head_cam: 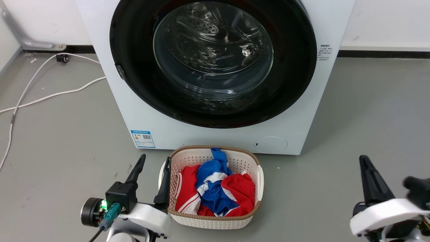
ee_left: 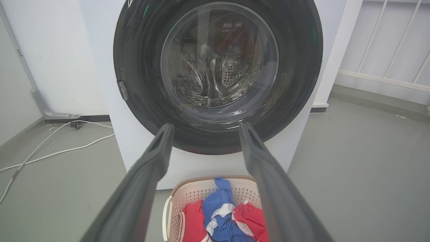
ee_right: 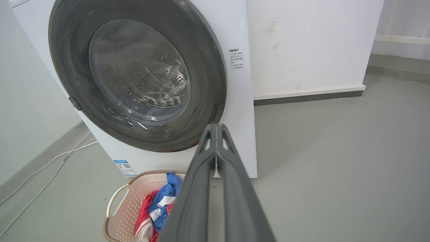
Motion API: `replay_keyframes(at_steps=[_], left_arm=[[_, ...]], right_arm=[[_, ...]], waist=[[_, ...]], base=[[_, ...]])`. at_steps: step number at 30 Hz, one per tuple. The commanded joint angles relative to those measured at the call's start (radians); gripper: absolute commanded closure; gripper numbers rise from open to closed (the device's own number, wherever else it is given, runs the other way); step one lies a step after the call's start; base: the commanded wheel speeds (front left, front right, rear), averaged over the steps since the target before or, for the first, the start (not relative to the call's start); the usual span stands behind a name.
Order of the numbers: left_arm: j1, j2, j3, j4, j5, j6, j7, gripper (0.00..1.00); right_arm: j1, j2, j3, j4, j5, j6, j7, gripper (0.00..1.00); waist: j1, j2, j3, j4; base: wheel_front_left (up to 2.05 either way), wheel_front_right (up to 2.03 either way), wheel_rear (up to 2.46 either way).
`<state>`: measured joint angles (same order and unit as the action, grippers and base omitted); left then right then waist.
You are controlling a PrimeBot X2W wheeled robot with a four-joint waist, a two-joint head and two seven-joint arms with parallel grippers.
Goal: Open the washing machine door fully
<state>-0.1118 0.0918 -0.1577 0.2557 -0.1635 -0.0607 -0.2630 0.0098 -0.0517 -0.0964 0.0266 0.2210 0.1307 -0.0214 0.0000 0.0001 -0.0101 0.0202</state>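
Your left gripper (head_cam: pixel 155 160) sits nearest, low at the left, its two dark fingers spread apart with nothing between them. Your right gripper (ee_right: pixel 216 127) is low at the right, well apart from the left one. The right wrist view shows its fingers pressed together, holding nothing. Between the two, closer to the left gripper, a white perforated laundry basket (head_cam: pixel 211 220) stands on the grey floor (head_cam: pixel 352 117). The left gripper's right finger is just beside the basket's left rim. Red and blue clothes (head_cam: pixel 215 188) lie bunched inside it. Just beyond the basket you have the white washing machine (head_cam: pixel 208 136). The washing machine door (head_cam: pixel 134 50) is shut flush against the machine's front, its black ring around the clear glass bowl, through which the steel drum shows. A small grey tab (head_cam: pixel 121 72) sits on the door's left edge. Far left, a white cable (head_cam: pixel 50 96) trails across the floor.
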Motion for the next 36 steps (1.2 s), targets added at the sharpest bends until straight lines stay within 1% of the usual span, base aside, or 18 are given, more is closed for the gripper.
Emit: replay_keyframes(at_steps=[1,4,7,12,14,17,19,27,31,36], left_arm=[[-0.009,-0.001,0.001,0.001,0.002,0.002,-0.003,0.00],[-0.008,-0.002,0.004,-0.004,0.006,0.004,-0.003,0.00],[-0.006,-0.004,0.007,-0.005,0.007,0.004,-0.003,0.00],[-0.006,-0.008,0.014,-0.009,0.003,0.005,-0.003,0.00],[-0.008,-0.009,0.016,-0.014,0.003,0.006,-0.003,0.00],[-0.020,-0.011,0.020,-0.023,0.005,0.009,-0.003,0.00],[-0.028,-0.012,0.023,-0.031,0.006,0.008,-0.003,0.00],[-0.086,-0.018,0.022,-0.070,0.013,0.001,-0.003,0.00],[-0.122,-0.022,0.020,-0.092,0.014,-0.001,-0.003,0.00],[-0.157,-0.025,0.010,-0.119,0.020,-0.006,-0.003,0.00]], right_arm=[[-0.007,0.002,-0.006,0.008,0.059,0.000,0.000,1.00],[-0.015,0.002,-0.033,0.032,0.270,0.000,0.008,1.00],[-0.028,0.002,-0.073,0.085,0.501,0.000,0.019,1.00],[-0.070,0.001,-0.109,0.178,0.909,0.000,0.050,1.00],[-0.091,0.001,-0.125,0.206,1.029,0.000,0.063,1.00],[-0.145,0.001,-0.163,0.247,1.172,0.000,0.098,1.00],[-0.192,-0.003,-0.192,0.284,1.219,0.000,0.127,1.00],[-0.443,-0.103,-0.261,0.497,1.279,0.000,0.205,1.00],[-0.592,-0.161,-0.262,0.621,1.297,0.000,0.267,1.00],[-0.778,-0.238,-0.227,0.753,1.280,0.000,0.352,1.00]], waist=[[0.0000,-0.0001,0.000,0.000],[0.0000,-0.0001,-0.001,0.000],[0.0000,-0.0001,0.000,-0.002],[0.0000,-0.0001,0.005,-0.006],[0.0000,-0.0001,0.013,-0.010],[0.0000,-0.0001,0.034,-0.016],[0.0000,-0.0001,0.054,-0.019],[0.0000,-0.0001,0.162,-0.004],[0.0000,-0.0001,0.226,0.015],[0.0000,-0.0001,0.297,0.039]], base=[[0.00,0.00,0.00],[0.00,0.00,0.00],[0.00,0.00,0.00],[0.00,0.00,0.00],[0.00,0.00,0.00],[0.00,0.00,0.00],[0.00,0.00,0.00],[0.00,0.00,0.00],[0.00,0.00,0.00],[0.00,0.00,0.00]])
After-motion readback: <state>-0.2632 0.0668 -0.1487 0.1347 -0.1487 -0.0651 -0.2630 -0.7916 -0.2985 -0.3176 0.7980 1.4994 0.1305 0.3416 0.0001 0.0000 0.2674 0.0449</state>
